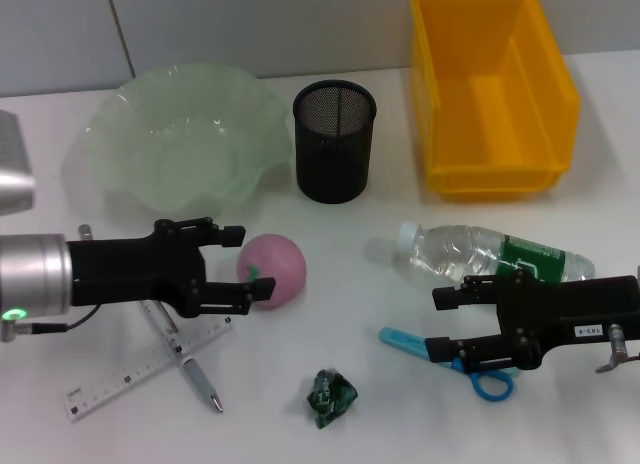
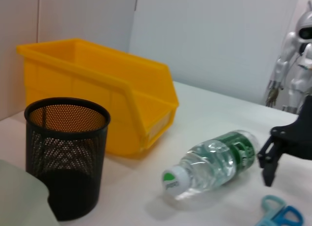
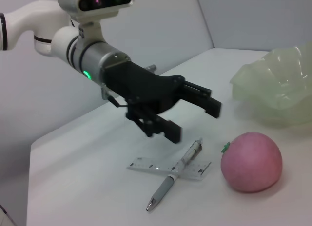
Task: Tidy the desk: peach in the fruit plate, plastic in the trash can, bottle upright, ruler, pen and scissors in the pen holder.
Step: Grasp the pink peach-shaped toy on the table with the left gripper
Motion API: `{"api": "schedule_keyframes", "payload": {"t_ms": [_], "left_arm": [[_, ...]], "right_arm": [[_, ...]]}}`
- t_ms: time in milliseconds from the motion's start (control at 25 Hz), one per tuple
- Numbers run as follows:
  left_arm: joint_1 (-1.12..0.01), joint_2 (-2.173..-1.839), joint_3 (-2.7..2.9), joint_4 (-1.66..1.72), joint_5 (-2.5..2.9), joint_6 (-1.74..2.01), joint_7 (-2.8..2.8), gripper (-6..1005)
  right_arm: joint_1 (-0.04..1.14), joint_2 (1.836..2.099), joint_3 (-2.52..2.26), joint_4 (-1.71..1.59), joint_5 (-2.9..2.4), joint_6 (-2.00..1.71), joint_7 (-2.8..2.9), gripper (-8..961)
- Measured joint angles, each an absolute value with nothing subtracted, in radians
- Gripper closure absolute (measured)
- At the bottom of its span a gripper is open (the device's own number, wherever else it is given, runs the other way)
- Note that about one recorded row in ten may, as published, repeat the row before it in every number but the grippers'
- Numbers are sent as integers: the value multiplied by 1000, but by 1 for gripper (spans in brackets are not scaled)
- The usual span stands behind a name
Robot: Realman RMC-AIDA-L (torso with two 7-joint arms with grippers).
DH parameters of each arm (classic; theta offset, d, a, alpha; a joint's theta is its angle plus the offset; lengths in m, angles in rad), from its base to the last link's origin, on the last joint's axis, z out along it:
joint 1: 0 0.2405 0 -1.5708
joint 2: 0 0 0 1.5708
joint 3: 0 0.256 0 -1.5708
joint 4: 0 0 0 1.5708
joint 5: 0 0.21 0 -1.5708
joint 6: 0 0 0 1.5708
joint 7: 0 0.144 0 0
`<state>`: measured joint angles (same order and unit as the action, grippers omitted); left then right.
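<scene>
The pink peach [image 1: 283,262] [image 3: 251,161] lies on the white desk in front of the green fruit plate [image 1: 180,154] [image 3: 278,89]. My left gripper [image 1: 250,264] [image 3: 195,121] is open, its fingertips at the peach's left side. Beneath that arm a ruler [image 1: 150,369] [image 3: 168,168] and a pen [image 1: 195,369] [image 3: 175,175] lie crossed. The bottle [image 1: 490,256] [image 2: 214,162] lies on its side at the right. Just in front of it my right gripper [image 1: 437,324] [image 2: 267,167] hangs open over the blue scissors [image 1: 475,374] [image 2: 278,214]. Crumpled green plastic [image 1: 332,396] sits near the front edge.
A black mesh pen holder [image 1: 334,164] [image 2: 66,153] stands at the back centre, between the plate and the yellow trash can [image 1: 540,74] [image 2: 97,99]. A grey object [image 1: 12,169] shows at the left edge.
</scene>
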<state>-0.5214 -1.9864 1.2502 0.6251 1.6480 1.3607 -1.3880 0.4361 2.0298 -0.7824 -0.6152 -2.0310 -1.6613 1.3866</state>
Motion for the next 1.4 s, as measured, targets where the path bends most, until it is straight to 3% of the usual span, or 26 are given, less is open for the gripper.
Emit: {"api": "schedule_keyframes", "payload": {"t_ms": [400,1400], "left_arm": [[-554,-2063,1260,652,1752,1196,-1362,229],[-577,-2068,1364,645,1756,1045,-1375,275]], "right_arm": [[437,2029,-782,-616,-2031,-1652,1387,191],[445,2029,-782,-618,-2031,-1649,1390,191]]}}
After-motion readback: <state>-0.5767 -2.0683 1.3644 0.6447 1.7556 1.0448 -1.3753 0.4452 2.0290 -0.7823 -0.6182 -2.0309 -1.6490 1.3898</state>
